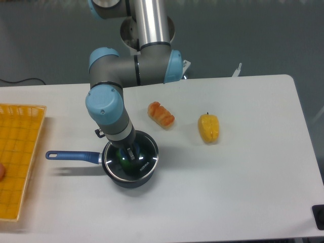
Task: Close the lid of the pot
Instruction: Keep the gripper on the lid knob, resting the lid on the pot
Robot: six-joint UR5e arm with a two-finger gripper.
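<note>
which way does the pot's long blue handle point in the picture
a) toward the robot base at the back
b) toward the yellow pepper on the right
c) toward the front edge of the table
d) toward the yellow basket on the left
d: the pot sits near the table's middle-left, and its handle runs out leftward toward the yellow basket, away from the yellow pepper.

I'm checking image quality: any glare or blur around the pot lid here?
Fixed camera: a bright arc of glare runs along the pot lid rim; the gripper above it looks soft and dark, so its jaws are unclear; the table is evenly lit.
</note>
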